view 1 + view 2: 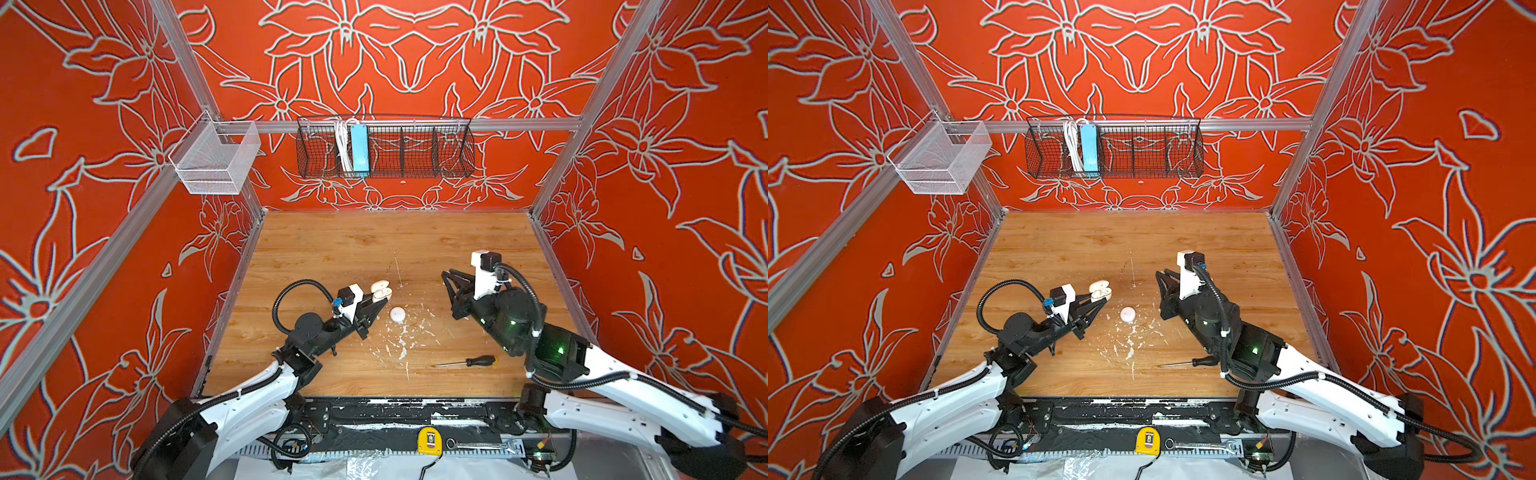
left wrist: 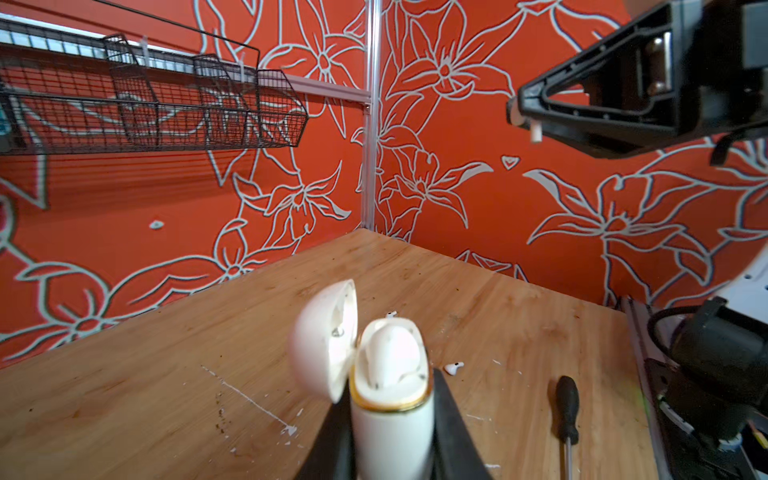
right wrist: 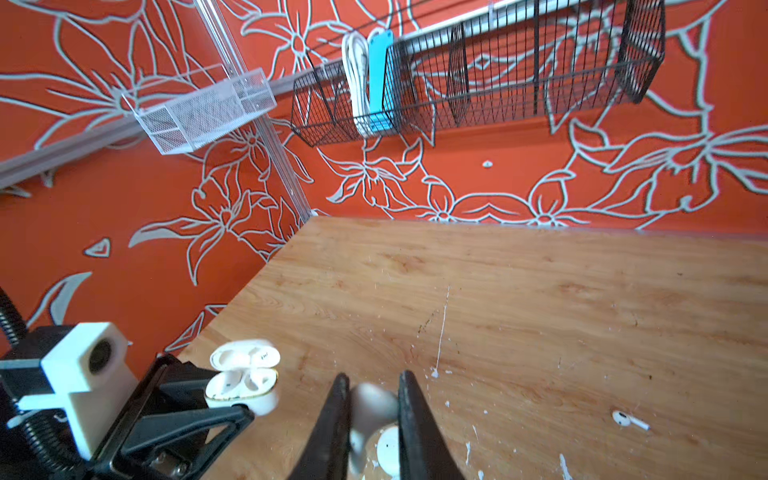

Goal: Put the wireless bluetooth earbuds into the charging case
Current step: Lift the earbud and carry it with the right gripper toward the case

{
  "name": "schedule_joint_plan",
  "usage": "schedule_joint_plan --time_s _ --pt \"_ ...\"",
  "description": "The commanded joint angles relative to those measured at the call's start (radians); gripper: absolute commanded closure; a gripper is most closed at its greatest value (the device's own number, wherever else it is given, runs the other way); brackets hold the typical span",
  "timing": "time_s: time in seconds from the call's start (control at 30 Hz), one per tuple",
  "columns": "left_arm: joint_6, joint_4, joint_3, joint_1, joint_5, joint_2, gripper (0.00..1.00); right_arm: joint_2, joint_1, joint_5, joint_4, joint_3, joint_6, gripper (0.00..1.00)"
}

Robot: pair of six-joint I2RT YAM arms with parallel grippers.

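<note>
The charging case [image 2: 386, 419] is held off the wooden table [image 1: 332, 249] by the left gripper [image 2: 388, 386], whose black fingers [image 2: 446, 415] are pressed against the two sides of the base. The lid [image 2: 324, 340] is swung open and stands tilted to one side of the gold-rimmed opening, out of which a rounded white form rises. In both top views the open case [image 1: 381, 289] [image 1: 1100, 289] is seen at the tip of the left gripper [image 1: 383, 302] [image 1: 1102, 302], left of the table's middle. The right gripper [image 3: 370, 384] is raised over the table on the right, well apart from the case, and its fingers [image 3: 415, 415] are drawn narrow around a blurred white object, which appears to be a small white earbud [image 3: 370, 405]. In the left wrist view a short white stem [image 2: 535, 132] is seen sticking out from the closed tip of that gripper [image 2: 519, 112]. A loose earbud [image 3: 627, 419] [image 2: 454, 367] lies flat on the wood among white paint flecks. A round white puck [image 1: 397, 313] [image 1: 1128, 314] rests on the table between the two grippers, touched by neither. A black-handled screwdriver [image 1: 469, 361] [image 2: 567, 411] lies nearer the front edge, beside the right arm.
</note>
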Motion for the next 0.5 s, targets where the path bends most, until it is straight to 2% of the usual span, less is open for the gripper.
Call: schedule_joint_plan --time_s 0.0,0.07,0.17,0.27,0.47 --pt "0.002 0.072 0.007 -0.022 0.060 -0.030 1.00 -0.032 0.004 -0.008 0.073 -0.046 -0.061 0.91" --pt "-0.006 0.085 0.005 -0.028 0.063 -0.021 1.00 -0.067 0.004 -0.050 0.104 -0.122 -0.059 0.91" --pt "0.005 0.125 0.001 -0.030 0.109 0.003 1.00 -0.157 0.004 -0.032 0.170 -0.239 -0.017 0.91" --pt "0.028 0.131 -0.004 -0.030 0.130 0.013 1.00 -0.202 0.004 -0.104 0.252 -0.288 -0.005 0.91" --pt "0.057 0.111 0.016 -0.030 0.181 0.051 1.00 -0.107 0.004 -0.198 0.343 -0.280 0.004 0.92"
